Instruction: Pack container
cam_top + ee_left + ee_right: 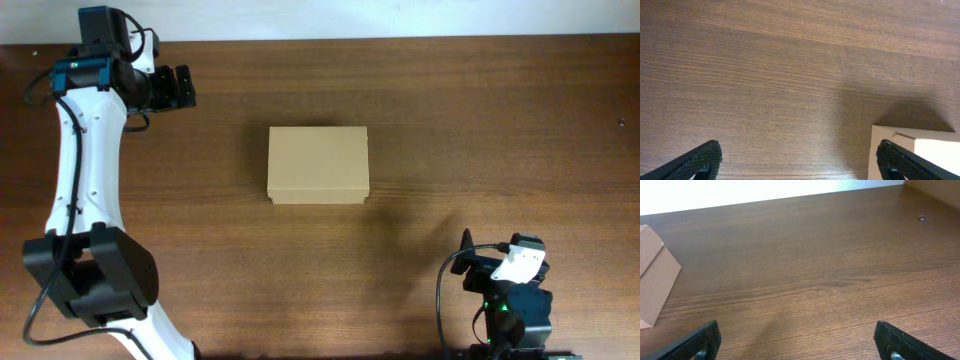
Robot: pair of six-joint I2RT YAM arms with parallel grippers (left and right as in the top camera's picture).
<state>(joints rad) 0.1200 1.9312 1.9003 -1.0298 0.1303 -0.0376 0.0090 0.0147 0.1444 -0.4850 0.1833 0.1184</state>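
Observation:
The container is a tan cardboard box with its lid shut, in the middle of the brown wooden table. A corner of it shows at the lower right of the left wrist view and at the left edge of the right wrist view. My left gripper is open and empty at the far left of the table, well away from the box; its fingers show spread wide in the left wrist view. My right gripper is open and empty over bare wood. The right arm sits at the front right.
The table's far edge meets a white wall. A small dark speck lies on the wood at the far right. The left arm's white link runs along the left side of the table.

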